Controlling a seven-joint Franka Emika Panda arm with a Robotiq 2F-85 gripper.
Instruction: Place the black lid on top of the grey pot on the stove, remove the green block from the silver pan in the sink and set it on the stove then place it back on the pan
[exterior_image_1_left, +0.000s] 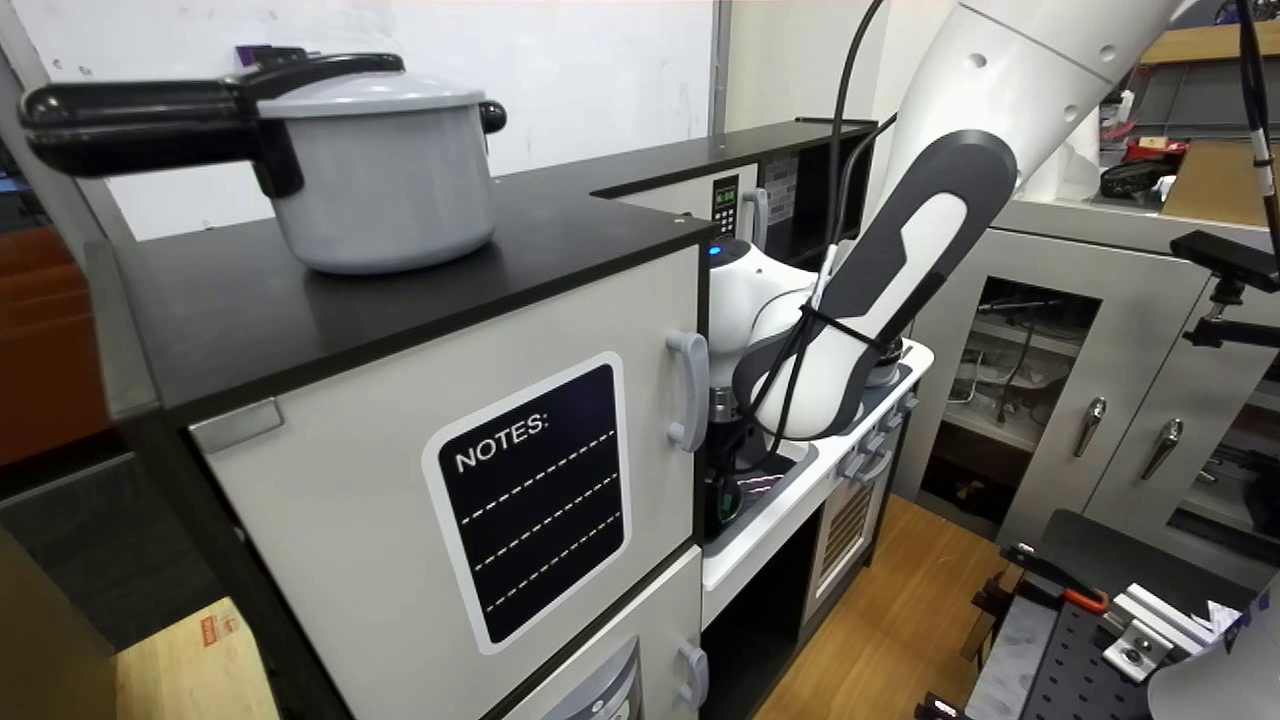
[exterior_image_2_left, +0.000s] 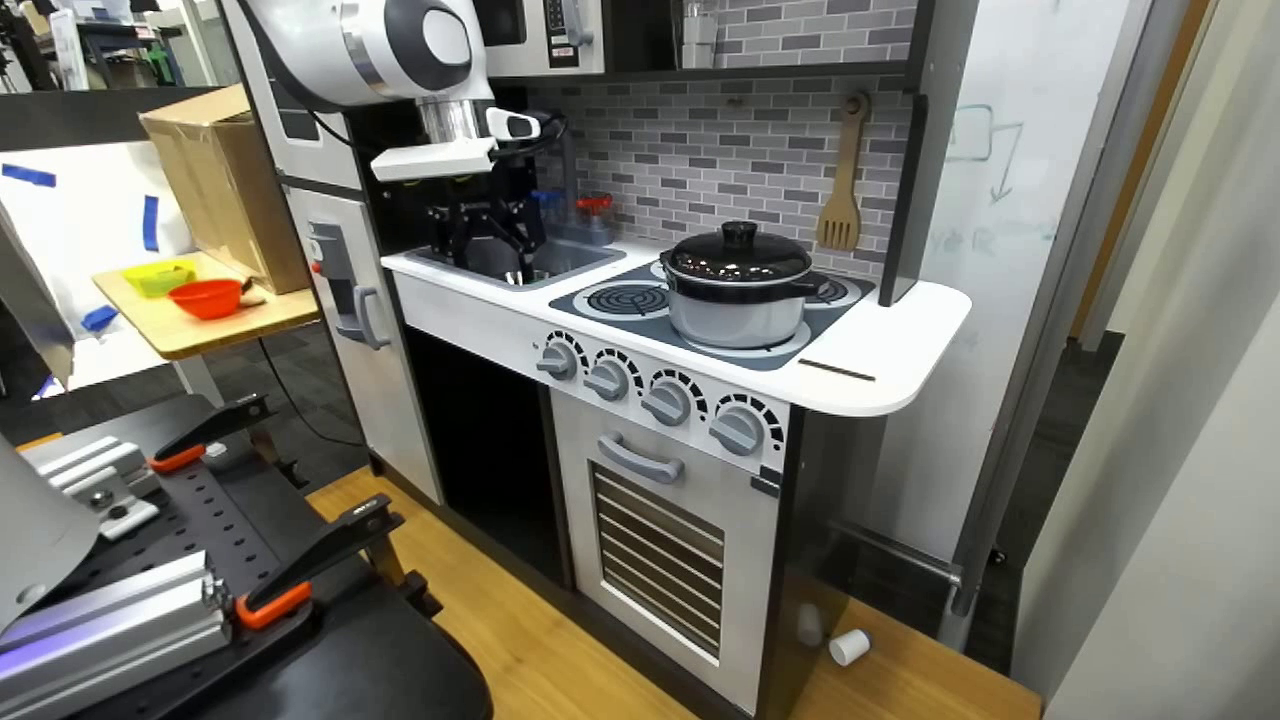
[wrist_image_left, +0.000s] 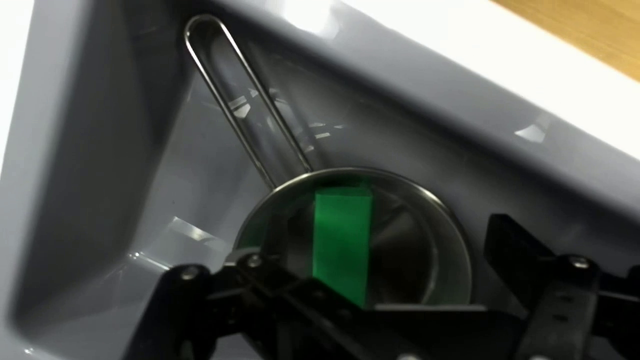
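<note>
The black lid (exterior_image_2_left: 738, 258) sits on the grey pot (exterior_image_2_left: 738, 318), which stands on the stove (exterior_image_2_left: 640, 325). Down in the sink (wrist_image_left: 100, 165) lies the silver pan (wrist_image_left: 452, 250), its wire handle pointing to the upper left of the wrist view. The green block (wrist_image_left: 342, 235) lies inside the pan, its near end hidden behind the gripper. My gripper (wrist_image_left: 390, 237) is open over the pan, pointing down into the sink (exterior_image_2_left: 590, 262). In the wrist view the block shows between the fingers, closer to the left one; the right finger (wrist_image_left: 520, 255) shows outside the pan's rim.
A faucet (exterior_image_2_left: 570, 185) and a red tap knob (exterior_image_2_left: 595, 205) rise behind the sink. The fridge cabinet (exterior_image_1_left: 500, 420) walls off the sink's side, with a large pale-grey pot (exterior_image_1_left: 390, 190) on top. A wooden spatula (exterior_image_2_left: 842, 190) hangs behind the stove.
</note>
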